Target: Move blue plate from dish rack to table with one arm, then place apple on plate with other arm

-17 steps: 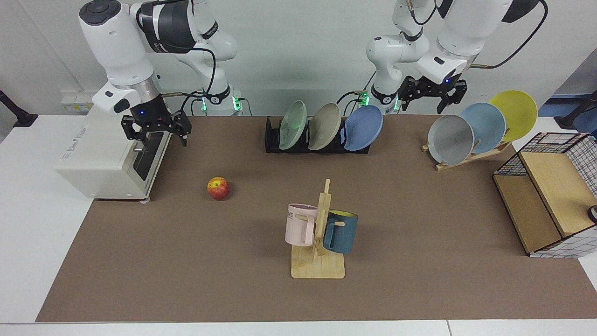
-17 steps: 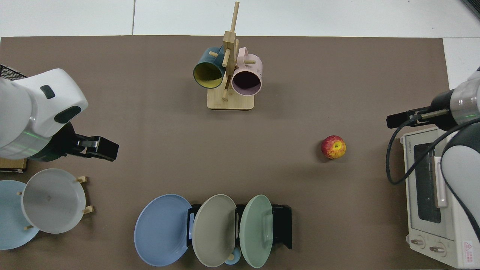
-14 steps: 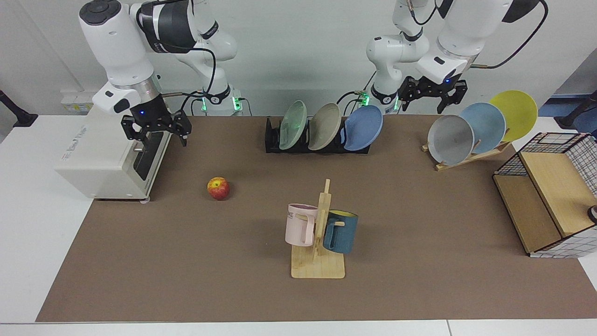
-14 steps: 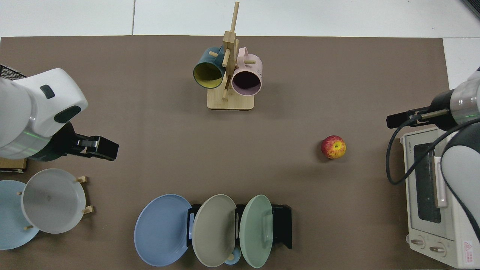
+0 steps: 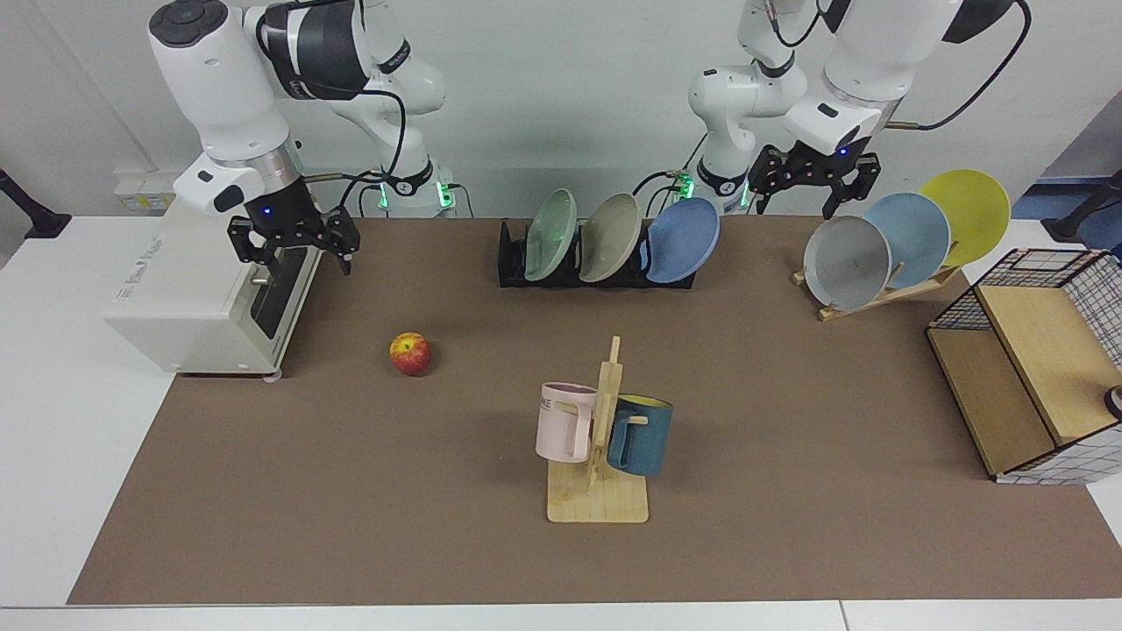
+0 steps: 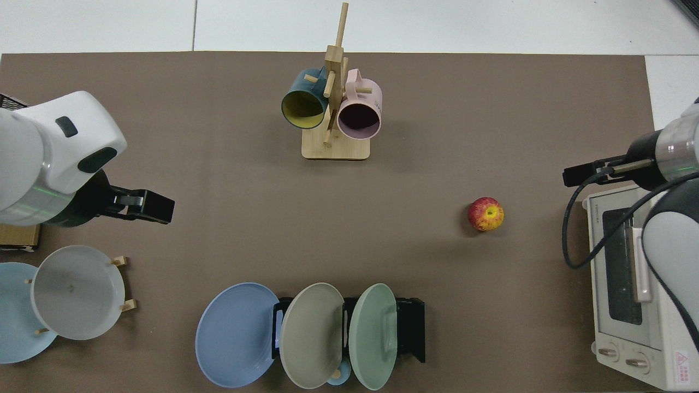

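Facing view: the blue plate leans upright in the end slot of the dish rack, at the end of the row nearest the left arm, with a beige plate and a pale green plate in the slots beside it. From above, the blue plate overhangs the end of the dish rack, its rim overlapping the beige plate. The rack sits near the far edge of the brown mat on the desk.

The apple lies alone on the mat, well apart from the rack, toward the right arm's side; in the top view the apple is near the white toaster oven.

The left claw hangs in the air, fingers spread and empty, between the blue plate and a slanted wooden rack that holds grey, sky-blue and yellow plates. The right claw waits above the toaster oven, its fingers also spread with nothing between them.

Nearer the camera a wooden mug tree carries a pink mug and a dark teal mug. A wire-sided box with wooden panels stands at the desk's edge on the left arm's side.
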Robot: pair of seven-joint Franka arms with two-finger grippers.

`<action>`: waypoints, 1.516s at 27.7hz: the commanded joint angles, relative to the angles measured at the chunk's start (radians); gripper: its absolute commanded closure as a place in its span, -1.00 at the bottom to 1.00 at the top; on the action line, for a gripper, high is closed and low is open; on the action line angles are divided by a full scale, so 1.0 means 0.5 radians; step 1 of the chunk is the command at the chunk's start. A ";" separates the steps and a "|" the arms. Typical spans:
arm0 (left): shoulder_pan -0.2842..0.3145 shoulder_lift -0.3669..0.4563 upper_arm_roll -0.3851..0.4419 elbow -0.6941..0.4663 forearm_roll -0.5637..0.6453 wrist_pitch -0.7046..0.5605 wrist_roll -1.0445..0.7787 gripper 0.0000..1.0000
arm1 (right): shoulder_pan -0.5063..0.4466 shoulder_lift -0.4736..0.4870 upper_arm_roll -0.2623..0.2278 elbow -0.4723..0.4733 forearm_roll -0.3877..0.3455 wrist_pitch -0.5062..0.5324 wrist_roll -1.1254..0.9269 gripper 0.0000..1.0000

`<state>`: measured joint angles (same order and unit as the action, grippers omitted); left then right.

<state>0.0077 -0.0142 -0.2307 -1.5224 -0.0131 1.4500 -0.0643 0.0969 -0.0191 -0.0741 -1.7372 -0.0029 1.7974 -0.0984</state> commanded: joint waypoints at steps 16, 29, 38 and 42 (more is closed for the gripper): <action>0.006 -0.419 0.004 -0.700 -0.041 0.208 0.037 -1.00 | -0.025 -0.051 0.019 -0.051 0.027 -0.021 -0.018 -1.00; -0.022 -0.591 -0.033 -1.339 -0.259 0.527 0.119 -1.00 | 0.079 0.093 0.044 -0.134 0.049 0.219 -0.024 -1.00; -0.049 -0.650 -0.063 -1.655 -0.339 0.625 0.239 -1.00 | 0.190 0.311 0.044 -0.143 0.046 0.409 0.080 -1.00; -0.049 -0.647 -0.103 -1.750 -0.348 0.653 0.242 -1.00 | 0.211 0.397 0.044 -0.179 0.043 0.510 0.102 -1.00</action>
<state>-0.0072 -0.2840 -0.2715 -2.3041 -0.1603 1.7322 0.0373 0.1945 0.1358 -0.0502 -1.8091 0.0017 1.9914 -0.0673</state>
